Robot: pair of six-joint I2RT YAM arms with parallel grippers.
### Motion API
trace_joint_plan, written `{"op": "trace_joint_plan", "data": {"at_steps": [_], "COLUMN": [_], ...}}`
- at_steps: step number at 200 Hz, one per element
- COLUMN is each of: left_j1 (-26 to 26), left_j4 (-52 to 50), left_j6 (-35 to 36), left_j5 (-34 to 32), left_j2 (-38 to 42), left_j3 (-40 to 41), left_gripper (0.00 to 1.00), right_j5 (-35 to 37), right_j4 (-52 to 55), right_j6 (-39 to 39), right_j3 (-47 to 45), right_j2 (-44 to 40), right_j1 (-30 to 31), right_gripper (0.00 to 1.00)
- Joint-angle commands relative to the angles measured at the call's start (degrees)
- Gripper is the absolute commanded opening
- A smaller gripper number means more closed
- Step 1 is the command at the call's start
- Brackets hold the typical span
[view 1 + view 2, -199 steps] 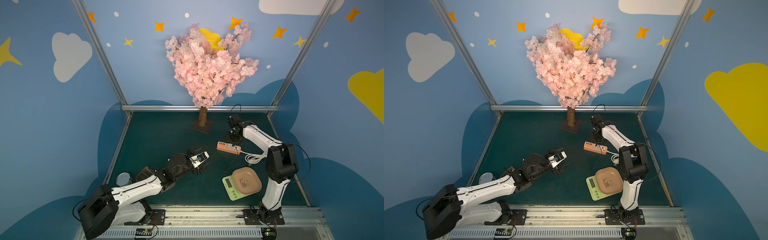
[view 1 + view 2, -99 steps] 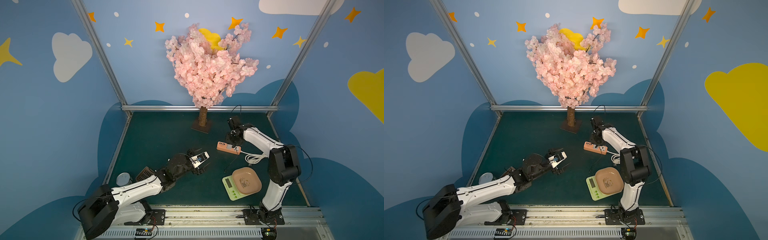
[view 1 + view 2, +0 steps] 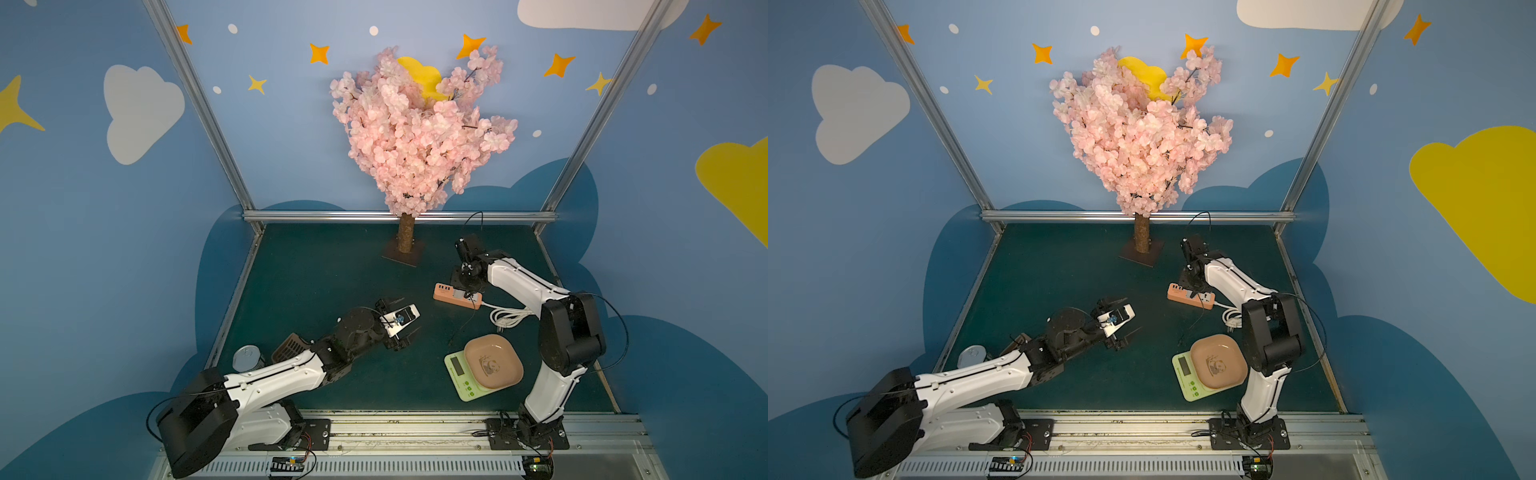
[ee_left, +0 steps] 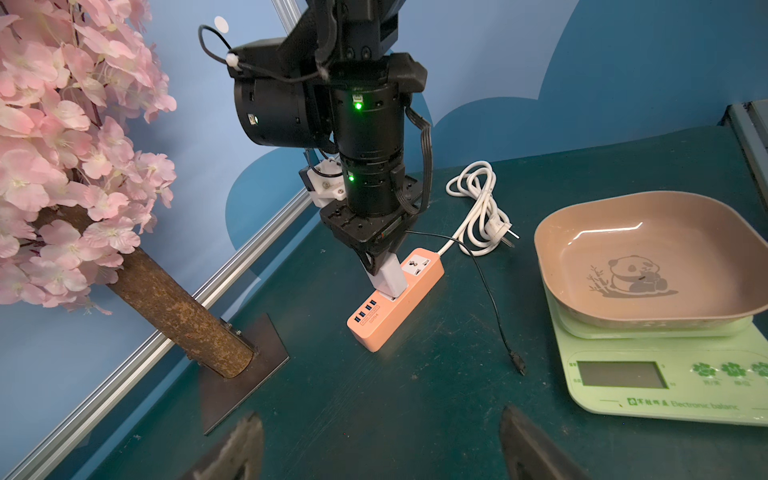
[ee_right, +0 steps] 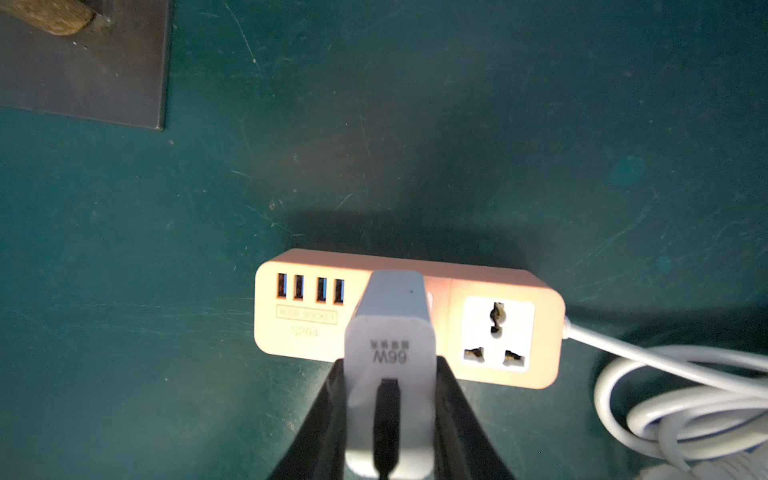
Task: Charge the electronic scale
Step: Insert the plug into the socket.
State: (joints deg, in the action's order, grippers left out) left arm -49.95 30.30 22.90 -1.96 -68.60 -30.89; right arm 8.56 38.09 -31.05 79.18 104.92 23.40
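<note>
The right gripper (image 5: 390, 374) is clamped narrow on the white charger (image 5: 390, 307), which leans on the orange strip (image 5: 548, 332). Whether its prongs are seated is hidden. Pushing at that tilt could skid or tip the loose strip, or bend the prongs. The left gripper (image 4: 380, 440) hangs wide and empty. The scale (image 3: 484, 365) sits toward the front, well apart from the strip, and the black cable (image 4: 488, 299) ends just short of it, unplugged. Readable: "66W" on the charger, "4USB SOCKET" on the strip, "Electronic balance" on the scale.
</note>
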Motion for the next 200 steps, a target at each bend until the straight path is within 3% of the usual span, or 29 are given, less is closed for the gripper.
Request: {"op": "trace_joint_plan", "data": {"at_steps": [1,62,200], "left_j1": [-0.2,-0.2,-0.4], "left_j4": [-0.2,-0.2,-0.4], "left_j6": [0.0,0.0,-1.1], "left_j5": [0.6,-0.1,0.5], "left_j2": [-0.3,0.1,1.2], "left_j3": [-1.7,-1.1,-0.3], "left_gripper": [0.89,0.89,0.89], "right_j5": [-4.2,-5.0,-4.9], "right_j4": [7.8,9.8,6.7], "right_j6": [0.8,2.0,0.4], "right_j3": [-3.4,0.9,-5.2], "right_j2": [5.0,8.1,7.9], "right_j1": [0.5,-0.7,1.1], "right_gripper": [0.04,0.04,0.00]}}
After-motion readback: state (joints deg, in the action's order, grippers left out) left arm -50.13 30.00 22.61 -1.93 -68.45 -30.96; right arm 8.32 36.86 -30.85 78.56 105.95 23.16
